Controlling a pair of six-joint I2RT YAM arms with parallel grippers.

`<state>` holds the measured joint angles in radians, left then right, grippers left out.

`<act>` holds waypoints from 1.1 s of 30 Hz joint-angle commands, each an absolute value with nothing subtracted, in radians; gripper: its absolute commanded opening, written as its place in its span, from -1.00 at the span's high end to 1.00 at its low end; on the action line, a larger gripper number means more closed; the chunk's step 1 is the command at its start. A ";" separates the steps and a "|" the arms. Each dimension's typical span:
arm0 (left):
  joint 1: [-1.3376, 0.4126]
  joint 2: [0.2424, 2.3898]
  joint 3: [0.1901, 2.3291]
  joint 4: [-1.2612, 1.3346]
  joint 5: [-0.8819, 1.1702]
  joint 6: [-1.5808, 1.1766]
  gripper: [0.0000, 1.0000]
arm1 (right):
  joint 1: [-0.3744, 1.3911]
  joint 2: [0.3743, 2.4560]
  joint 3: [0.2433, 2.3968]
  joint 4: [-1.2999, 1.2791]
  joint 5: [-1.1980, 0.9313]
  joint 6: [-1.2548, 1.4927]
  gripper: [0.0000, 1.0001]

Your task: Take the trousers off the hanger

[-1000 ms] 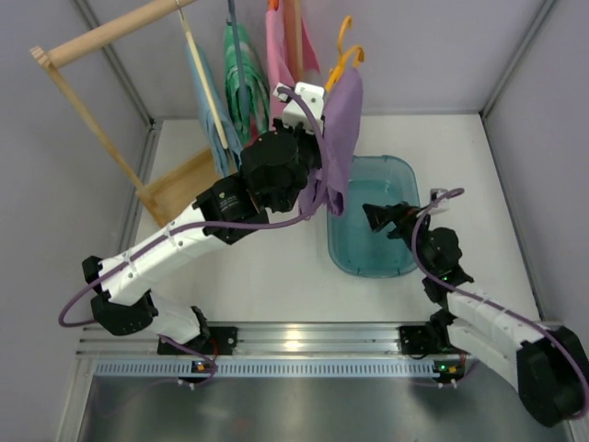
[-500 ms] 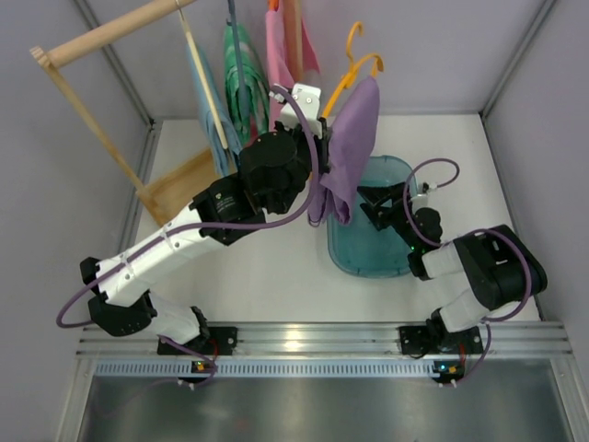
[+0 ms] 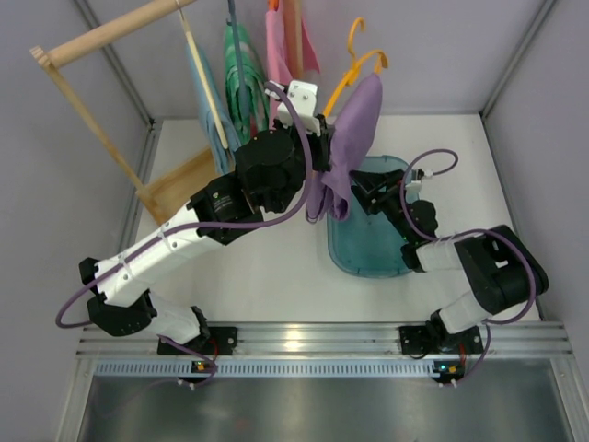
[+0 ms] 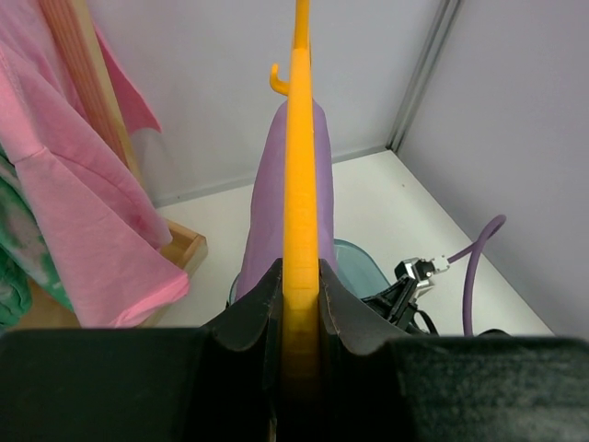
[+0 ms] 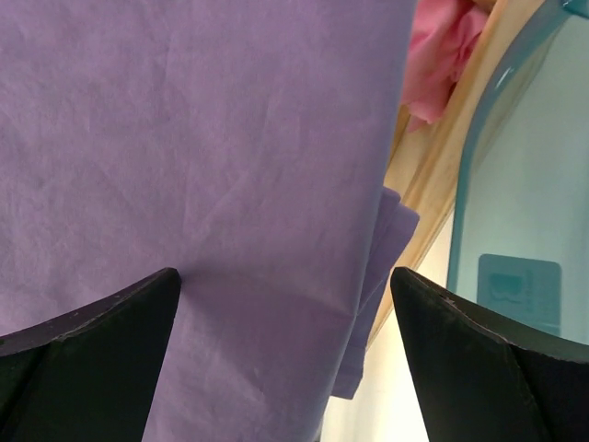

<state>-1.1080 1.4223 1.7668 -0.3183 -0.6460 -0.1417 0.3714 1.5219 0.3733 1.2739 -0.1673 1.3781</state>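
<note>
- Our right end effector (image 5: 285, 313) is released, with its fingers spread as wide as they go. The lilac cloth fills the gap between them, and we cannot tell whether either finger touches it
- The trousers (image 5: 184, 138) lie straight ahead of that end effector, very close. Their lower hem is just beside the fingertips
- Our left end effector (image 4: 300, 276) is clenched on the hanger (image 4: 300, 138), gripping the orange-yellow frame edge-on and holding it up off the bench
- The trousers are draped over the hanger, so their long axis runs down from it. The free end dangles above the near-left part of the teal tub (image 3: 368, 272)
- We judge the right arm to be the nearer one to the loose cloth. The coming pull depends on its fingers closing across the hanging fabric and drawing it away from the hanger along that downward axis
- Counted: two end effectors, one pair of trousers, one hanger in the grip and one tub
- On the wooden rack (image 3: 110, 32) behind, we make out three other garments: the light blue (image 3: 204, 87), the green (image 3: 241, 64) and the pink (image 3: 279, 46)
</note>
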 commanded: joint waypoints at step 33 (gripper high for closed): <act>-1.114 1.394 1.758 -0.042 -0.865 0.036 1.00 | 0.474 1.301 0.388 1.700 -0.129 1.249 1.00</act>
<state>-1.1091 1.4055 1.7630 -0.2821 -0.7498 -0.0906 0.4854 1.3785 0.4187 1.2720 -0.1112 1.2995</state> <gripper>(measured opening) 0.199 0.011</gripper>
